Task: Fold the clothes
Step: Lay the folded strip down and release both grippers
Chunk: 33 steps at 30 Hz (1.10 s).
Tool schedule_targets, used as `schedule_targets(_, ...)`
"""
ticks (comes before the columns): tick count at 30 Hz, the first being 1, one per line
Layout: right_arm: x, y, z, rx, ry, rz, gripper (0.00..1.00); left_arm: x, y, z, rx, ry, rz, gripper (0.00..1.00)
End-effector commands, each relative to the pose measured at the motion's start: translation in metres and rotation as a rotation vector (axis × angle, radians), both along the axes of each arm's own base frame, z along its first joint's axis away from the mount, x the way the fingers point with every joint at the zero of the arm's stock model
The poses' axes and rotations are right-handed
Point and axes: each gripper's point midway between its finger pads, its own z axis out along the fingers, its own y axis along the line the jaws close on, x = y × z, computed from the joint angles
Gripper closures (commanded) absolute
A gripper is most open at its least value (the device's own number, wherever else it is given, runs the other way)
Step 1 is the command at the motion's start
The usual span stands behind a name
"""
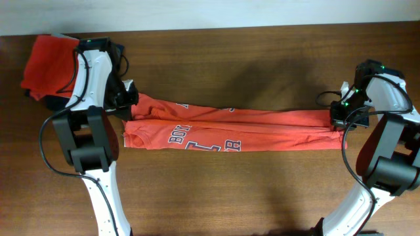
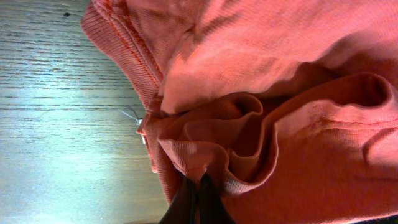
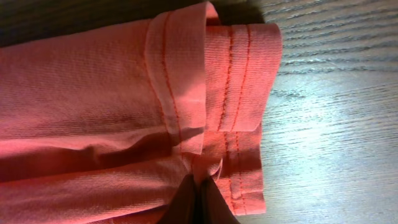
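An orange T-shirt (image 1: pixel 230 128) with white lettering lies stretched out as a long narrow strip across the middle of the table, folded lengthwise. My left gripper (image 1: pixel 128 103) is shut on its bunched collar end; in the left wrist view the fingertips (image 2: pixel 200 182) pinch a fold of the orange shirt (image 2: pixel 280 112). My right gripper (image 1: pixel 338 121) is shut on the hem end; in the right wrist view the fingertips (image 3: pixel 200 180) pinch the stitched hem of the shirt (image 3: pixel 93 106).
A pile of red and dark clothes (image 1: pixel 47 62) lies at the far left corner of the wooden table (image 1: pixel 262 190), behind my left arm. A pale wall edge runs along the far side.
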Motion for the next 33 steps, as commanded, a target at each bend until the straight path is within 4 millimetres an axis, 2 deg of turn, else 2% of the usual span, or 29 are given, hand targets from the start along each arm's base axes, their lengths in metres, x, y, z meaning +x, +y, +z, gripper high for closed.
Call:
schedule_targets(1,-0.004,-0.01,0.002,-0.054,0.016,-0.009,0.96,0.001,-0.005,0.009,0.009,-0.026,-0.004,0.99)
schedule_targets(9,-0.007,-0.009,0.002,-0.05,0.026,-0.009,0.96,-0.005,-0.025,-0.002,0.017,-0.001,-0.065,0.99)
schedule_targets(21,-0.019,-0.004,-0.009,-0.039,0.065,-0.03,0.96,-0.025,-0.028,-0.021,0.032,0.073,-0.087,0.99)
schedule_targets(31,-0.022,-0.003,-0.009,-0.036,0.076,-0.037,0.96,-0.025,-0.036,-0.024,0.038,0.068,-0.115,0.99)
schedule_targets(32,-0.022,-0.003,-0.009,-0.036,0.076,-0.037,0.94,-0.024,-0.035,-0.024,0.044,0.067,-0.117,0.92)
schedule_targets(33,-0.022,-0.003,-0.009,-0.036,0.076,-0.037,0.78,-0.024,-0.035,-0.024,0.045,0.066,-0.118,0.81)
